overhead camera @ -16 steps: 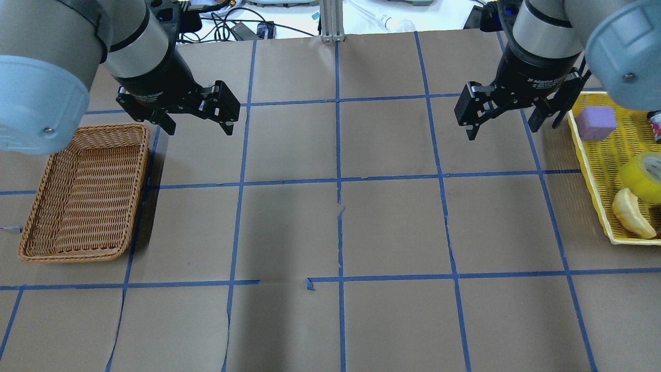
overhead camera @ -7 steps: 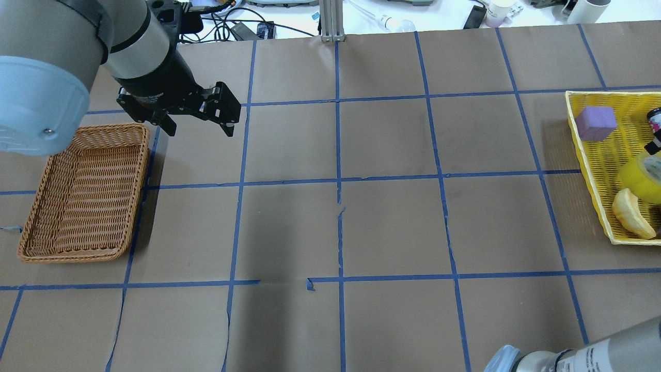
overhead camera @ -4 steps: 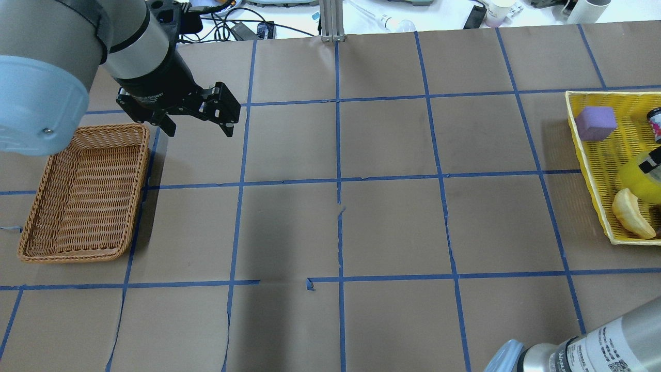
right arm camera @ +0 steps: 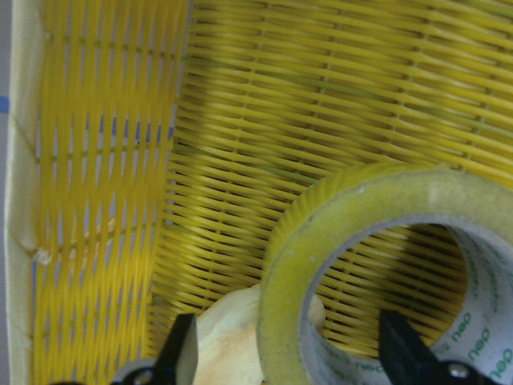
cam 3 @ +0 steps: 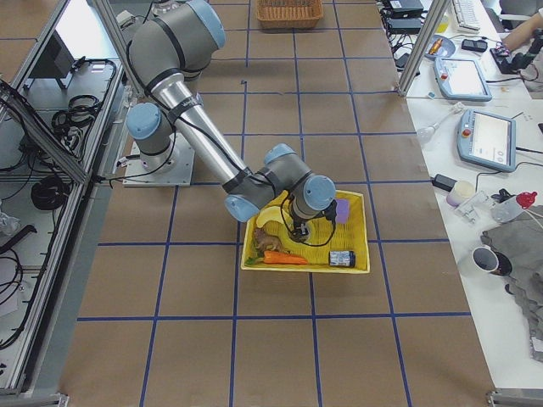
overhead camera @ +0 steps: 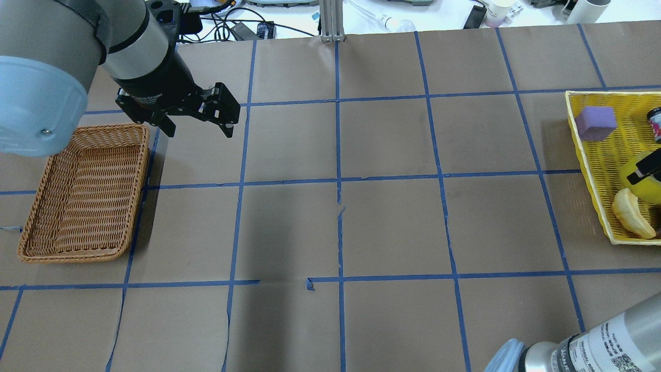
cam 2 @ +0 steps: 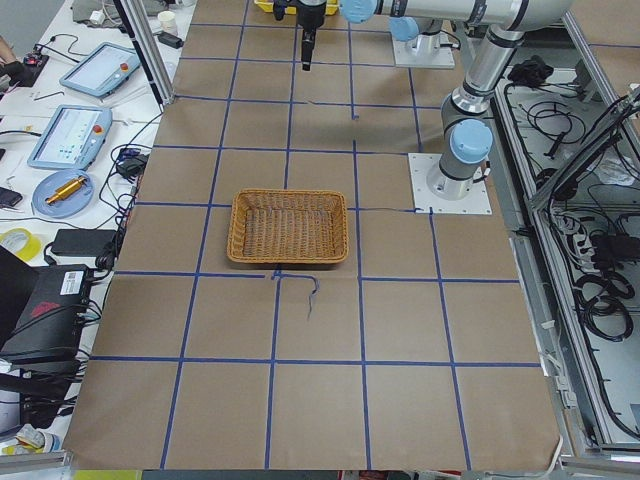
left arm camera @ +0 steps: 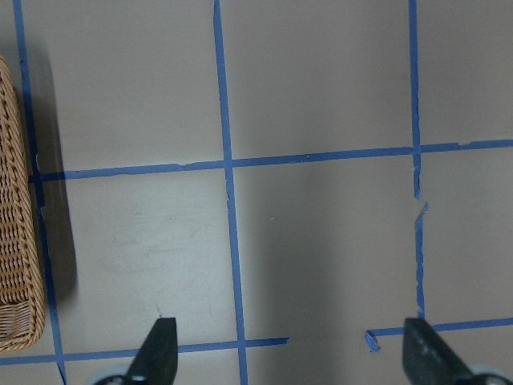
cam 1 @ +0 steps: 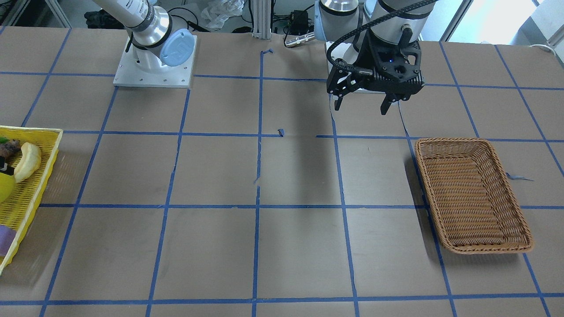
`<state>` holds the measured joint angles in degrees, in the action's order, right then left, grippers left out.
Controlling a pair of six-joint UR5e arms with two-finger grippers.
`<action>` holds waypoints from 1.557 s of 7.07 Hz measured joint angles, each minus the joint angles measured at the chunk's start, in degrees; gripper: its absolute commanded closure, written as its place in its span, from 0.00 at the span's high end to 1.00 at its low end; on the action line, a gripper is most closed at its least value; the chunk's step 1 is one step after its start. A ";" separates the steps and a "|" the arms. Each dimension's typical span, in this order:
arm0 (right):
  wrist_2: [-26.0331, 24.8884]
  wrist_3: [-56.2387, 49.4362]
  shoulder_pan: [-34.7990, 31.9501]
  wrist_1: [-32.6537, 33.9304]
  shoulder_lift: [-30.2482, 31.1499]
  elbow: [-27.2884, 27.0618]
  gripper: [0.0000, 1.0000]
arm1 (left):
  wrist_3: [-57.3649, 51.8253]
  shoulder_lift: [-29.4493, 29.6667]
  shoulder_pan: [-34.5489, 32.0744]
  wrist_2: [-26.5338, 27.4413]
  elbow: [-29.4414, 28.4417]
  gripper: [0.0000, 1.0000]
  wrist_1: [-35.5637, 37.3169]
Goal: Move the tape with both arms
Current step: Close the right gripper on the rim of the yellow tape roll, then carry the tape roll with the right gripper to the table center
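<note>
The yellow tape (overhead camera: 636, 185) lies in the yellow basket (overhead camera: 583, 150) at the table's right edge. It takes up the lower right of the right wrist view (right arm camera: 353, 233), with its white core showing. My right gripper (right arm camera: 292, 357) is open and low over it. One finger (right arm camera: 405, 349) is inside the core and the other (right arm camera: 180, 353) is outside the roll's wall. In the overhead view only a black finger (overhead camera: 648, 170) shows on the tape. My left gripper (overhead camera: 200, 129) is open and empty, above the table next to the wicker basket (overhead camera: 77, 253). It also shows in the front view (cam 1: 360, 108).
The yellow basket also holds a pale banana (overhead camera: 631, 213) touching the tape, a purple block (overhead camera: 595, 123) and a small bottle (overhead camera: 656, 124). The right arm's forearm (overhead camera: 594, 346) comes in at the bottom right. Blue tape lines grid the brown table.
The right arm has swung to the far right of the table, and its gripper has come down onto the tape in the yellow basket. The left arm has not moved.
</note>
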<state>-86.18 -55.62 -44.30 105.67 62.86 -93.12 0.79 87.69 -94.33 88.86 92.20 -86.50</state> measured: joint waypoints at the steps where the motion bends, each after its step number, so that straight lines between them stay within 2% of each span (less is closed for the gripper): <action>1: -0.19 0.31 0.00 0.04 0.10 -0.06 0.00 | 0.00 -0.19 0.11 0.00 0.02 1.00 -0.24; 4: -1.04 1.37 -0.38 -0.29 2.63 0.36 0.00 | -0.02 -0.22 -0.12 0.79 0.19 1.00 -0.34; 6: -2.00 5.92 -4.20 -2.76 9.64 0.42 0.00 | -0.08 -0.37 -0.14 2.05 0.41 1.00 -0.26; 8: -2.76 22.14 -17.38 -7.66 16.96 0.40 0.00 | -0.09 -0.58 0.21 2.24 0.55 1.00 -0.25; 9: -2.57 34.62 -27.03 -8.70 18.11 0.35 0.00 | -0.09 -0.63 0.31 2.25 0.56 1.00 -0.25; 11: -2.63 60.79 -47.84 -4.40 16.98 0.07 0.00 | -0.11 -0.67 0.42 2.23 0.60 1.00 -0.25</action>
<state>-88.81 5.17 -92.14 101.27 79.84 -93.05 0.68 87.02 -93.91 91.08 92.80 -86.75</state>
